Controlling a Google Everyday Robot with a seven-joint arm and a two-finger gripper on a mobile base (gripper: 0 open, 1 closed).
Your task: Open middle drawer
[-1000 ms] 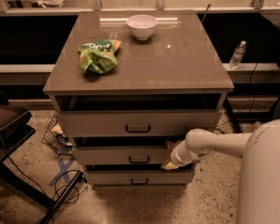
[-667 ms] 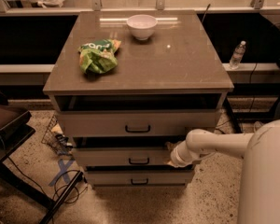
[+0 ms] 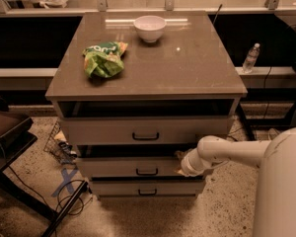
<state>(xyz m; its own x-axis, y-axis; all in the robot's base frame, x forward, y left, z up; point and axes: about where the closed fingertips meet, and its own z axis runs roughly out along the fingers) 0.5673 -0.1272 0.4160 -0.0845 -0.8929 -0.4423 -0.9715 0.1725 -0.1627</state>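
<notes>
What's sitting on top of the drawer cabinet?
A white bowl near the back, a green snack bag at left; anything under the bag is hidden. The gripper is lower, at the right end of the middle drawer.

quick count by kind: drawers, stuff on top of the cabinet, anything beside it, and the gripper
drawers: 3 (top drawer, middle drawer, bottom drawer)
bowls: 1, white bowl
snack bags: 1, green bag
bottles: 1, water bottle
grippers: 1, gripper, at the middle drawer's right end
total: 7

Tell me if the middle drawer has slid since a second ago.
No. The middle drawer sits as before against the bottom drawer below it; the gripper stays at its right end.
</notes>
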